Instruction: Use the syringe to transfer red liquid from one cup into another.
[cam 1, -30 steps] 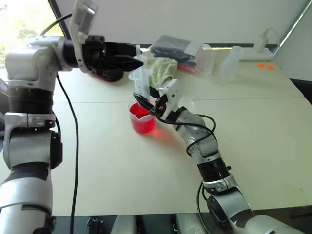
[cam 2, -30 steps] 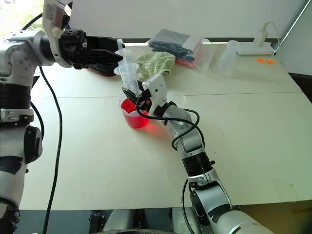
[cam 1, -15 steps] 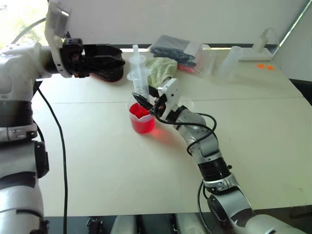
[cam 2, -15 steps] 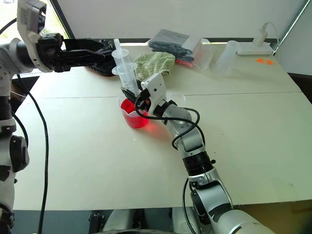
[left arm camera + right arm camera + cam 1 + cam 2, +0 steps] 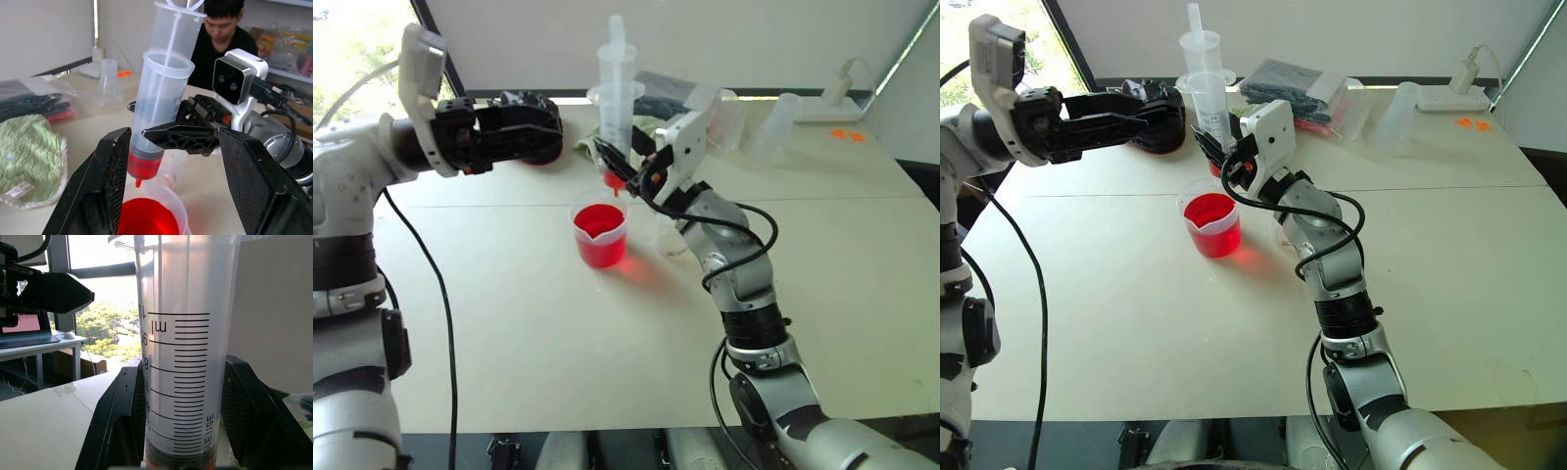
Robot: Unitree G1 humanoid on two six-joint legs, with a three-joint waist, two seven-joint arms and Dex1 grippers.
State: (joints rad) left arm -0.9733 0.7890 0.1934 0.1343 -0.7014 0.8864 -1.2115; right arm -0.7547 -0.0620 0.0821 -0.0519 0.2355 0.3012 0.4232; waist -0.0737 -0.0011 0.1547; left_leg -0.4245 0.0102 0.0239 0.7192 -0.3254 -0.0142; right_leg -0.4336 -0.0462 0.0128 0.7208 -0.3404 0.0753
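The syringe [image 5: 616, 108] stands upright above the table, its plunger pulled partway up, with a little red liquid [image 5: 144, 164] above its orange-red tip. My right gripper [image 5: 613, 159] is shut on the lower barrel, whose printed scale [image 5: 181, 357] passes between its fingers. The tip hangs just above the wide spouted cup [image 5: 600, 235] of red liquid. The narrower colourless cup [image 5: 671, 237] stands beside it, partly behind my right arm. My left gripper [image 5: 1141, 117] is open and empty, level, to the left of the syringe; its fingers [image 5: 107, 171] stand wide apart.
A green cloth [image 5: 29, 152], a dark packet [image 5: 1293, 83] and clear containers [image 5: 1398, 117] lie along the far side. A white adapter [image 5: 1464, 93] sits at the back right. A black round object [image 5: 1163, 125] lies behind my left gripper. A person [image 5: 222, 29] sits beyond the table.
My right gripper has lifted the syringe up out of the red cup. My left gripper has drawn back to the left, away from the plunger.
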